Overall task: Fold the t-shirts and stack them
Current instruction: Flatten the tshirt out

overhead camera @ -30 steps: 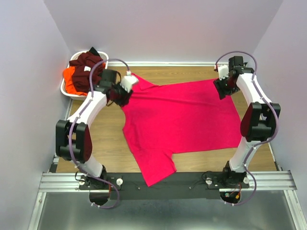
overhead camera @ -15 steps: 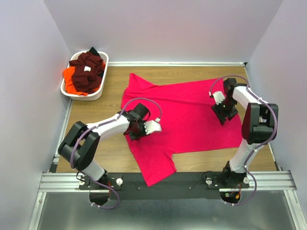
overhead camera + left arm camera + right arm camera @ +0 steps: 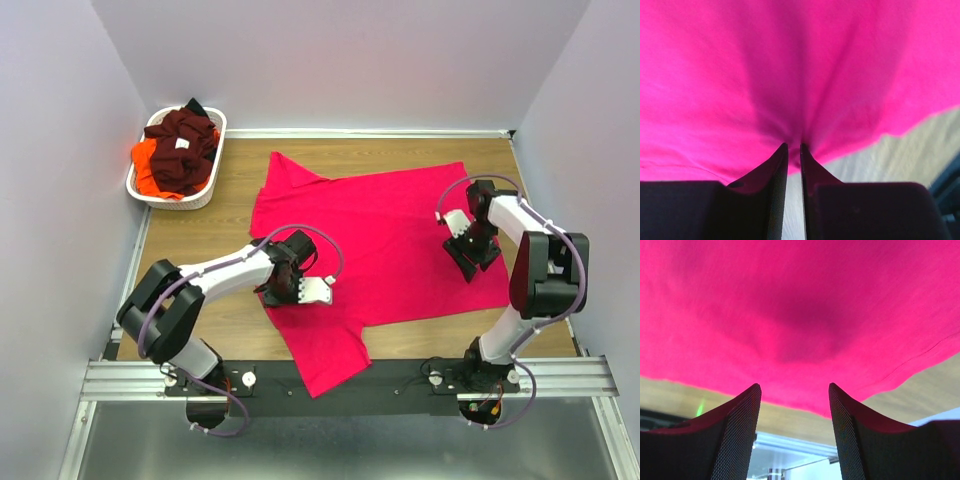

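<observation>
A bright pinkish-red t-shirt (image 3: 380,235) lies spread on the wooden table, one sleeve pointing at the near edge. My left gripper (image 3: 275,292) is low at the shirt's left edge. In the left wrist view its jaws are shut on a puckered fold of the pinkish-red t-shirt (image 3: 790,75), pinched at the left gripper's tips (image 3: 794,146). My right gripper (image 3: 472,262) hovers low over the shirt's right side. It stands open (image 3: 795,386) with the shirt's hem (image 3: 805,340) just past its fingertips. Dark maroon t-shirts (image 3: 183,140) and an orange one (image 3: 147,170) are piled in the basket.
A white oval basket (image 3: 205,193) stands at the far left corner against the wall. Bare wood (image 3: 205,230) shows left of the shirt and along the far edge. Walls close in on three sides; a metal rail (image 3: 400,378) runs along the near edge.
My left arm swung from the shirt's far left corner down to its near left edge and its jaws closed on the cloth. My right arm came nearer along the right side, still open.
</observation>
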`<state>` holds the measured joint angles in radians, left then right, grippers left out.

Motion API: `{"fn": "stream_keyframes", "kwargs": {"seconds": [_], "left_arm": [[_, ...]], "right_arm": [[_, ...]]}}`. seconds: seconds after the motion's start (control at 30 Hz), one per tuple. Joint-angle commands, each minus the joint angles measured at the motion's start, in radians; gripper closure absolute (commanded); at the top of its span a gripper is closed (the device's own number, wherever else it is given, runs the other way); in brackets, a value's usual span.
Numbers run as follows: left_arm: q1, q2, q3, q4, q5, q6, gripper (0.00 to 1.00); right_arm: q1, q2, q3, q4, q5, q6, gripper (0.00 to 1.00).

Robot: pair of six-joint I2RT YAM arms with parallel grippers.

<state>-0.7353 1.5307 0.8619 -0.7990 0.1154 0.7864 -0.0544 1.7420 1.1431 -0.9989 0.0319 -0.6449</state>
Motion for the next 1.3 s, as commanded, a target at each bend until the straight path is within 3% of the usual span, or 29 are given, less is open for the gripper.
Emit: {"fn": "stream_keyframes", "kwargs": {"seconds": [0.0, 0.13, 0.27, 0.43, 0.63, 0.73, 1.1, 1.27], "left_arm": [[-0.004, -0.043, 0.011, -0.124, -0.019, 0.060, 0.77], [0.028, -0.049, 0.037, -0.164, -0.007, 0.094, 0.75], [0.131, -0.049, 0.228, -0.193, 0.094, 0.120, 0.66], [0.234, 0.017, 0.376, -0.076, 0.138, 0.001, 0.60], [0.296, 0.133, 0.440, 0.141, 0.075, -0.177, 0.59], [0.388, 0.219, 0.555, 0.164, 0.133, -0.255, 0.58], [0.482, 0.439, 0.814, 0.231, 0.167, -0.397, 0.55], [0.508, 0.488, 0.878, 0.181, 0.274, -0.399, 0.52]], "right_arm": [[-0.009, -0.064, -0.049, -0.084, -0.006, -0.042, 0.36], [-0.009, -0.113, -0.031, -0.145, -0.055, -0.059, 0.35], [-0.009, -0.134, 0.062, -0.158, -0.096, -0.035, 0.35], [-0.009, -0.069, 0.101, -0.130, -0.087, -0.025, 0.42], [-0.009, -0.016, 0.037, -0.024, -0.038, -0.004, 0.51], [-0.009, -0.013, -0.031, 0.006, -0.009, -0.006, 0.53], [-0.009, -0.105, -0.232, 0.022, 0.020, -0.041, 0.53], [-0.009, -0.153, -0.244, -0.004, 0.007, -0.039, 0.53]]}}
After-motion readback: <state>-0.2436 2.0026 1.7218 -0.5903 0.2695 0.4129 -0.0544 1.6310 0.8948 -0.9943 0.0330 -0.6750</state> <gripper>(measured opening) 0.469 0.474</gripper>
